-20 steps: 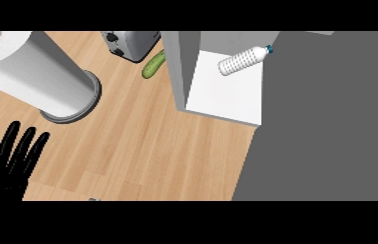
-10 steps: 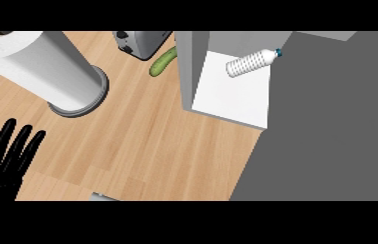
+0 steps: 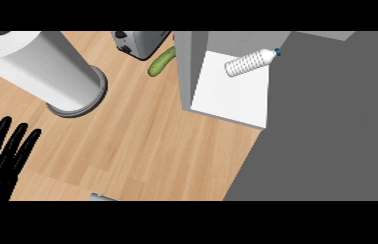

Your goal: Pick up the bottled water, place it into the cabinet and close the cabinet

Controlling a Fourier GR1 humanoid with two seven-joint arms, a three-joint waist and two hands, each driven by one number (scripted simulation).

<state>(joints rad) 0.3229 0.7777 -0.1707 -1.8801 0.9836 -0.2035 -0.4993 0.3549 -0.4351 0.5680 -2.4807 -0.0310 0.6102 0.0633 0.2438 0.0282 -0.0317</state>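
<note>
The bottled water (image 3: 251, 62) is being seen lying on its side on the cabinet (image 3: 235, 98) shelf, at one o'clock; the left hand (image 3: 15, 149) is being rested at eight o'clock, fingers straight and spread, holding nothing

We note a light wooden countertop (image 3: 148, 138) carrying a tall white cylinder on a round grey base (image 3: 55, 73) at the left. Near the top edge sits a boxy silver toaster (image 3: 140, 42), with a green cucumber (image 3: 161, 63) lying just beside it, tilted.
</note>
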